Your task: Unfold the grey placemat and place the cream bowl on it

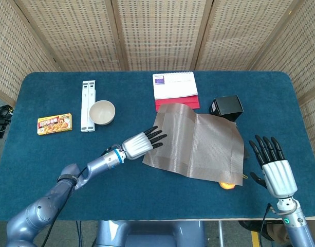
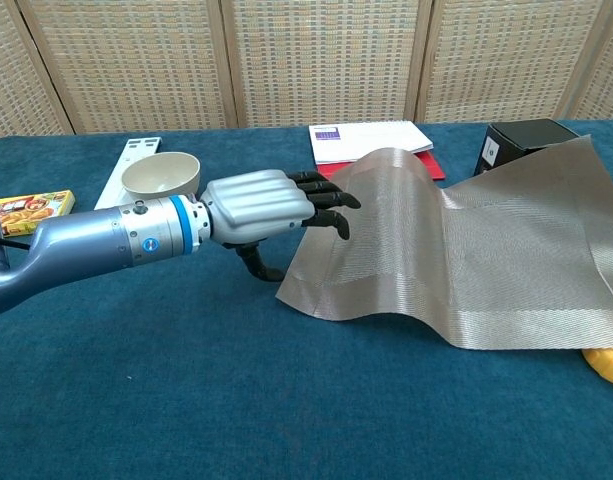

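Left hand at placemat edge, right hand idle.
The left hand [image 2: 254,208] reaches level over the table, fingers extended and released, tips resting on the humped left edge of the grey placemat [image 1: 201,144]. The right hand [image 1: 273,167] is spread, upright. The cream bowl [image 1: 102,112] stands well left.

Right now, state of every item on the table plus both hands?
grey placemat: opened out, rumpled, left side humped up, right side draped over the yellow object
cream bowl: upright, empty, off the mat
left hand: fingers extended onto the mat's left edge
right hand: fingers spread, holding nothing
notepad: closed, flat
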### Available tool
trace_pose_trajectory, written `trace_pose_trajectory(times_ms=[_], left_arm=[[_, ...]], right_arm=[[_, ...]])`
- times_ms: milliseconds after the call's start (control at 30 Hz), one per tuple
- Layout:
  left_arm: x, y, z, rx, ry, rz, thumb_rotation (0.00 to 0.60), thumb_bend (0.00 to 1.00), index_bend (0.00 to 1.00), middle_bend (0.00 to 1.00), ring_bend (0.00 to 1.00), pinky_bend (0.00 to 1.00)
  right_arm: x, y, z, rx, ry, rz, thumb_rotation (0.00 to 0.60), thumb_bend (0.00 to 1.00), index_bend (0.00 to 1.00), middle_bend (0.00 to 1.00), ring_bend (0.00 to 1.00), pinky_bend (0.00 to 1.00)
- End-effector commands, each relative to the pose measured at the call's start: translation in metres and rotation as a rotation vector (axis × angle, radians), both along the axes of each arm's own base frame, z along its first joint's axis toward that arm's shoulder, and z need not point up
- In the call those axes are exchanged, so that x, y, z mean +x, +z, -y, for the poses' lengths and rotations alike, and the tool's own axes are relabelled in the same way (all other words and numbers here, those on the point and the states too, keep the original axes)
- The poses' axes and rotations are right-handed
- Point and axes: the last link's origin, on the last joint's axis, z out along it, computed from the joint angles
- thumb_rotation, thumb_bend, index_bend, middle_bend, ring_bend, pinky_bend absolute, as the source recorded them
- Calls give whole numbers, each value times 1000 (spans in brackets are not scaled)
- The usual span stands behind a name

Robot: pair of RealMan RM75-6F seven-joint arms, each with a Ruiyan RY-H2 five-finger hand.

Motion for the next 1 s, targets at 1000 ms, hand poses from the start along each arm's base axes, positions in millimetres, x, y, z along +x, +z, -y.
trace_pose_trajectory(times_ms=[1000], left_arm=[[-14,-8,13,-42,36,4,600,367,292,0,0,0]], right_arm=[[3,1,-3,-1,16,6,600,0,0,0,0,0]])
